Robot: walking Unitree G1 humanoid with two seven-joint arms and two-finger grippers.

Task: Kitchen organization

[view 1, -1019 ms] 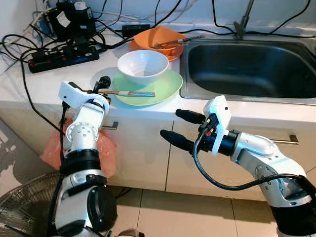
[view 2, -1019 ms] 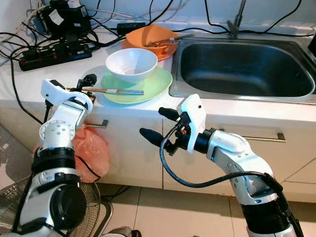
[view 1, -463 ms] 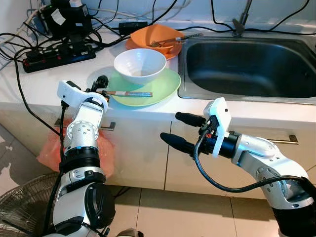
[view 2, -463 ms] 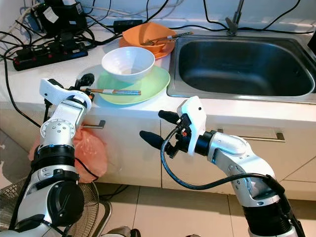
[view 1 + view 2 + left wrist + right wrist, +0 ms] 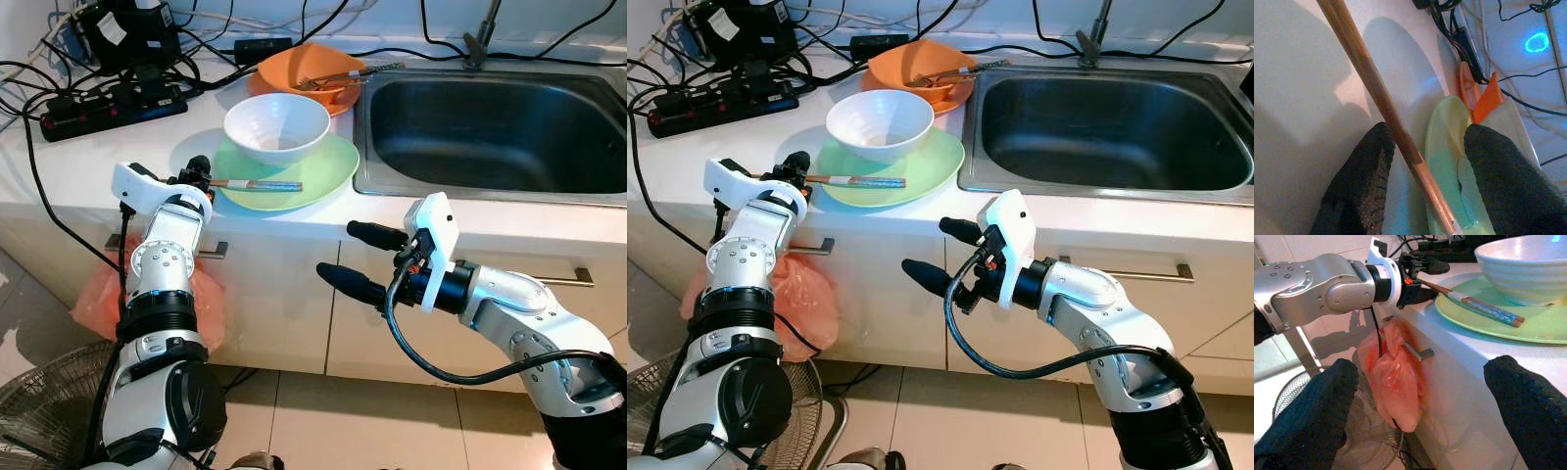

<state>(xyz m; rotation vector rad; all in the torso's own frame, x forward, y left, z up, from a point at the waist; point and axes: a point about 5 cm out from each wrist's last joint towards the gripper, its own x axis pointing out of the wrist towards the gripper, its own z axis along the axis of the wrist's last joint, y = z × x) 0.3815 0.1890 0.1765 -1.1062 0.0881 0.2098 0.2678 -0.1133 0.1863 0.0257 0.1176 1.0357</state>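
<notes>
Left gripper (image 5: 199, 174) fingers astride chopsticks (image 5: 257, 184), not pinching | thin, stiff, slippery; grip near end | right gripper (image 5: 355, 257) spread, empty

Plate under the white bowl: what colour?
The plate is pale green, clearest in the left eye view.

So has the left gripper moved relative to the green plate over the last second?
No. The left gripper stays at the green plate's left rim with the chopsticks between its fingers; the whole view shifted, so the camera moved.
</notes>
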